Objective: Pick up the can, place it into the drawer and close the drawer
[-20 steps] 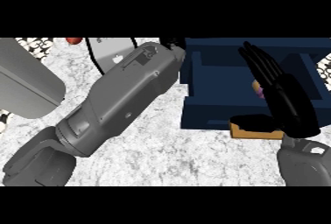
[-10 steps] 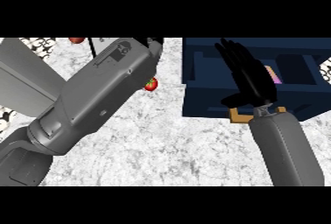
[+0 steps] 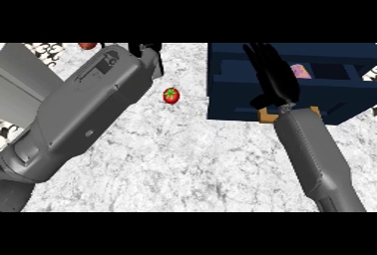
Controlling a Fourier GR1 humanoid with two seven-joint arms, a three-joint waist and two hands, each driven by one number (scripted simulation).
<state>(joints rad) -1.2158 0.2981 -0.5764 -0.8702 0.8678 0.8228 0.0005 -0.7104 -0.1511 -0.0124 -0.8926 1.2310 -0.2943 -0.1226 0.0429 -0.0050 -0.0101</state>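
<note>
One pink object (image 3: 300,70) lies in our open drawer (image 3: 228,99). Our right hand (image 3: 274,79) hovers over it, fingers straight and together. We cannot tell our left hand's (image 3: 144,51) state.

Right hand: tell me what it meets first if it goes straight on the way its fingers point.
Probably the far end of the dark blue drawer, over which the right hand hangs, fingers straight toward the view's top. Depth is unclear; it may pass above it.
</note>
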